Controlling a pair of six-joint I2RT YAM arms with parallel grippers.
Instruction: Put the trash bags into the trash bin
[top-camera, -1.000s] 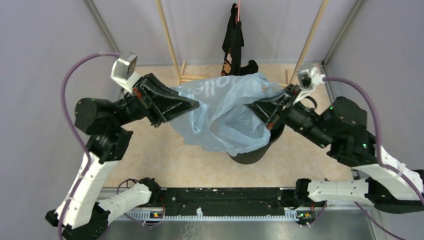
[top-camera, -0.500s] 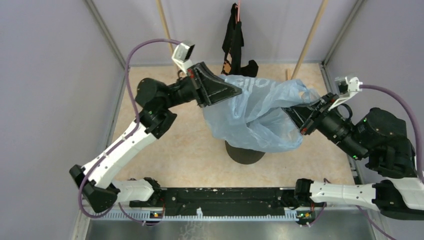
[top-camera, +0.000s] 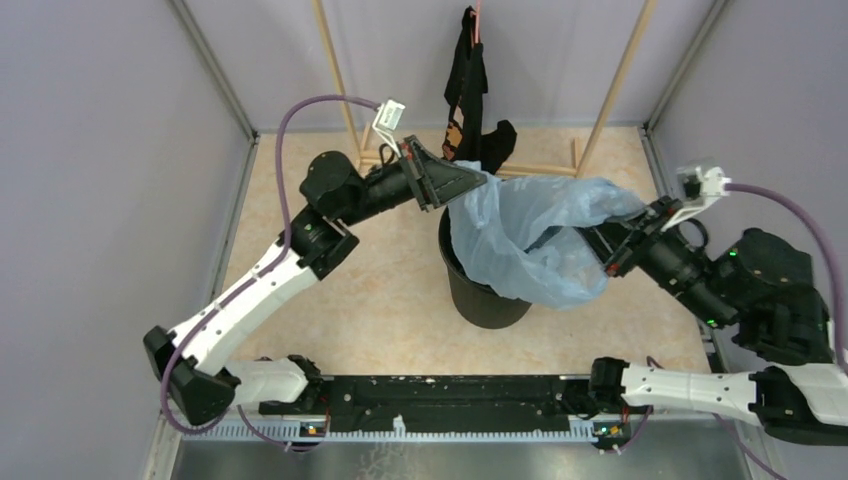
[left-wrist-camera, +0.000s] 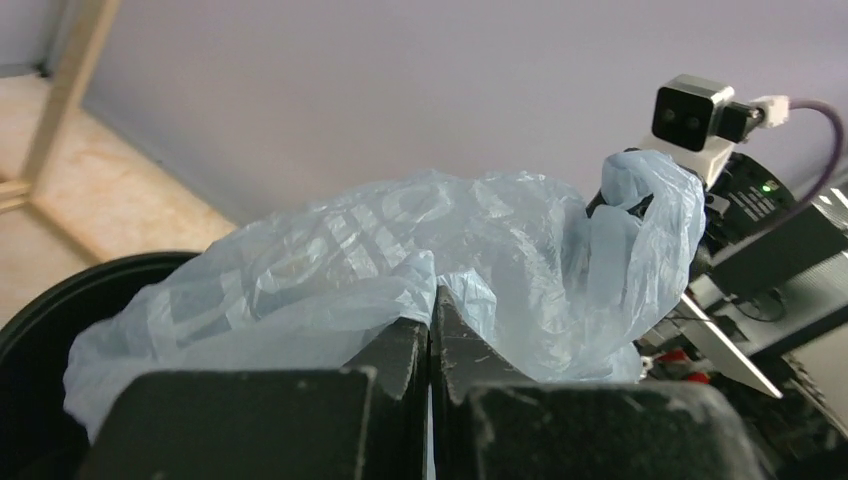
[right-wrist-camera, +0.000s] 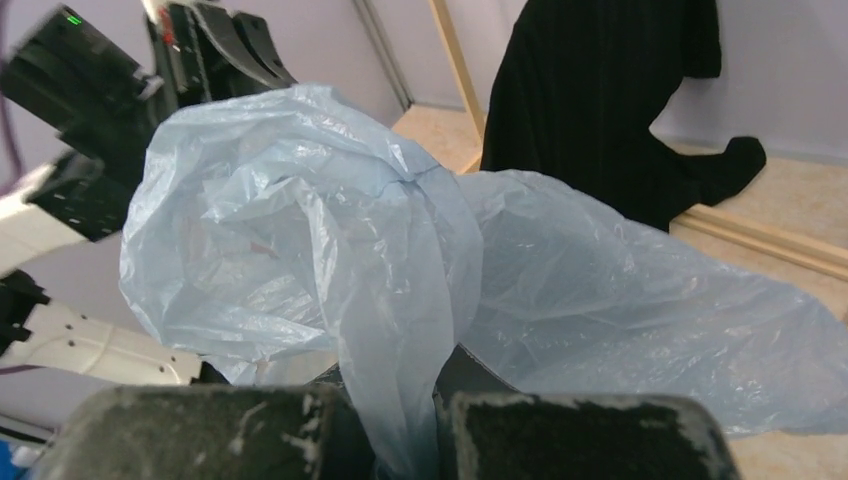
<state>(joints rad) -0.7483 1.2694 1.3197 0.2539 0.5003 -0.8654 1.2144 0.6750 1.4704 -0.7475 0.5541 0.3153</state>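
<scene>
The left arm reaches far forward and inward, its forearm nearly level. The left hand (top-camera: 478, 180) sits over the far rim of the trash bin (top-camera: 483, 297), fingers pressed together on an edge of the trash bag (top-camera: 535, 232). The left wrist view shows the film pinched in the closed seam between the fingers (left-wrist-camera: 402, 345). The right arm stretches in from the right with its elbow raised. The right hand (top-camera: 597, 240) is just beside the bin's right side, pinching a gathered twist of the same bag (right-wrist-camera: 330, 240) between its closed fingers.

The bag spans the two hands, and its lower part sags into the bin's mouth and drapes over the right rim.

Half a second ago the bag hung above the bin and hid its opening. Now it is lower, and the near-left rim shows. The left hand has moved further right and back.

The bag (left-wrist-camera: 400, 250) carries large white letters; creased and cut off, they cannot be read as a word. The orange print on the black garment (top-camera: 467, 90) hanging behind is too small to read.
</scene>
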